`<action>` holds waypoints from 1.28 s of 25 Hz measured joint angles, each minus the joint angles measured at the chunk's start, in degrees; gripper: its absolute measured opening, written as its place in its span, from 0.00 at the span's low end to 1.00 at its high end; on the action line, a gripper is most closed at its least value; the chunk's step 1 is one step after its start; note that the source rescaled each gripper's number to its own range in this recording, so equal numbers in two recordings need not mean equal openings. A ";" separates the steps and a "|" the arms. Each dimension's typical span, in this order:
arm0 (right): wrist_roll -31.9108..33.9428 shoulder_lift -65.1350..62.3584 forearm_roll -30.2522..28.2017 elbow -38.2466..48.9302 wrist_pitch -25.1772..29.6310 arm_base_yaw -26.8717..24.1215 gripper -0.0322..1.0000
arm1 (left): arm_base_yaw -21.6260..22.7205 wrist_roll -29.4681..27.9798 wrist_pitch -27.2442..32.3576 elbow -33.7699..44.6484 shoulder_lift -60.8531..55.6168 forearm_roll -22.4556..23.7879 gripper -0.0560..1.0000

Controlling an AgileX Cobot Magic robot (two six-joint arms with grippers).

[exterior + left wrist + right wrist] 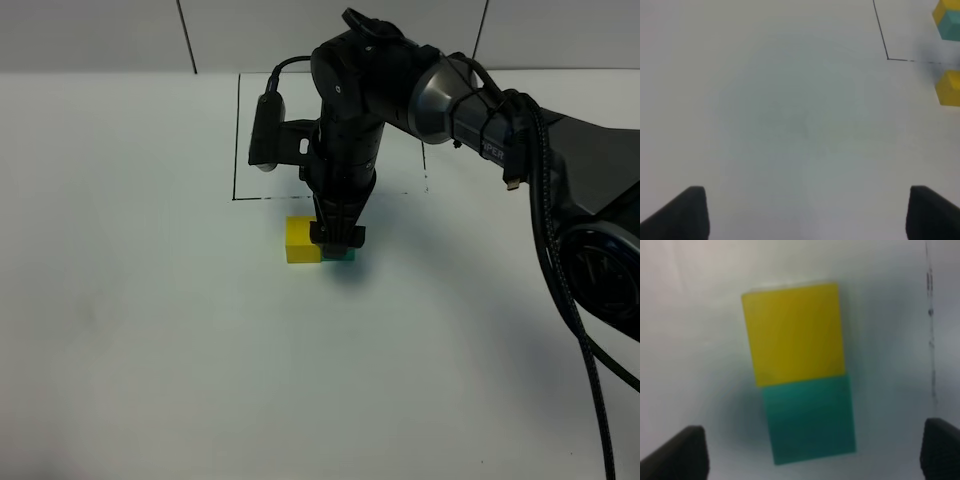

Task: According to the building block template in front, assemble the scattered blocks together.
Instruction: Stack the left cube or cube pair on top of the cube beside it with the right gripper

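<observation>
The small plain yellow cube (795, 332) and its teal-green twin (810, 420) sit touching on the white bench (150, 300) beneath the right end effector (338, 238), its fingers apart and empty; likely light, rigid and slick, they suit pinching across opposite flat faces.

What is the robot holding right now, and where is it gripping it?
Nothing. The right gripper hangs open over the teal cube, its fingers clear of the cube's sides. The left gripper is open and empty too.
</observation>
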 joint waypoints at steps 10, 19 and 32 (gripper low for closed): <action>-0.76 2.92 0.00 -0.28 -1.89 0.48 0.74 | 0.00 0.00 0.00 0.00 0.00 0.00 0.75; -0.82 4.67 0.01 -0.28 -3.63 1.22 0.74 | 0.00 0.00 0.00 0.00 0.00 0.00 0.75; -0.90 5.65 0.01 -0.28 -5.06 1.22 0.60 | 0.00 0.00 0.00 0.00 0.00 0.00 0.75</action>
